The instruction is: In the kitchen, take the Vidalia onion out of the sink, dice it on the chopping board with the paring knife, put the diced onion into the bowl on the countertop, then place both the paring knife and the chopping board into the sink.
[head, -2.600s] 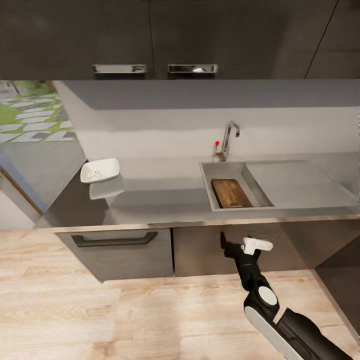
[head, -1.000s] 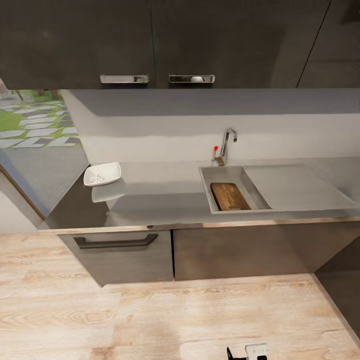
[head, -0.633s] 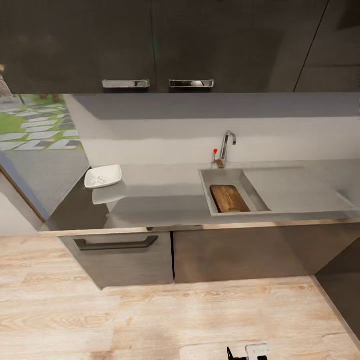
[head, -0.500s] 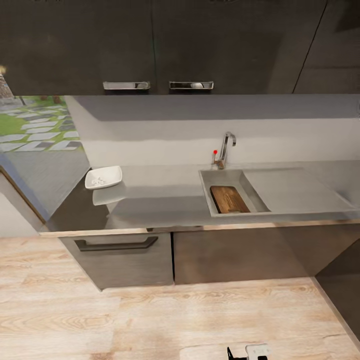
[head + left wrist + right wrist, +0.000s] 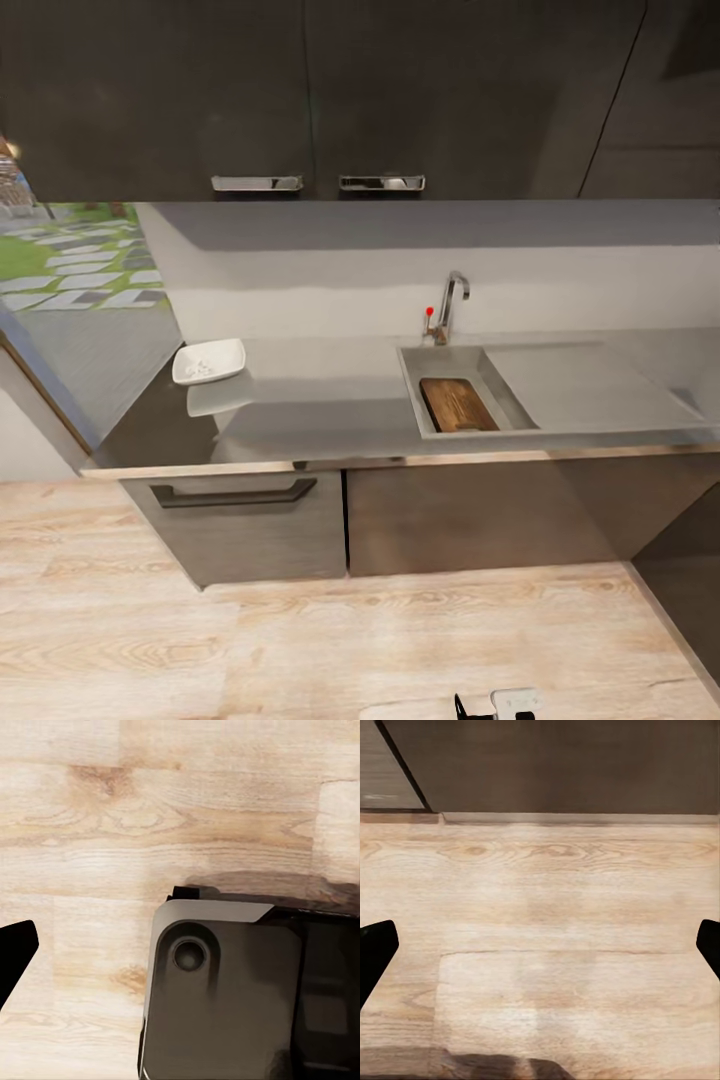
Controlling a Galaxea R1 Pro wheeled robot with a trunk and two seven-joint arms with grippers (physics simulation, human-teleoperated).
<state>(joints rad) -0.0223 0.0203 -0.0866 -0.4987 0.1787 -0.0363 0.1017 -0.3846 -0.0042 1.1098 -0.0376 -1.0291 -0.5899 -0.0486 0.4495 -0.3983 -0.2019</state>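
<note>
Chopping board (image 5: 457, 404) lies in sink (image 5: 415, 392).

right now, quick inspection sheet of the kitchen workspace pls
surface: grey countertop, glossy.
job's things: chopping board lies in the sink basin; white bowl on the countertop's left end holds pale bits; knife cannot be made out.
clutter: nothing seen.
grippers: right gripper wide open over wooden floor; left gripper shows one fingertip, state unclear.
cables: nothing seen.
surroundings: tap, dark wall cabinets, window at left.
</note>
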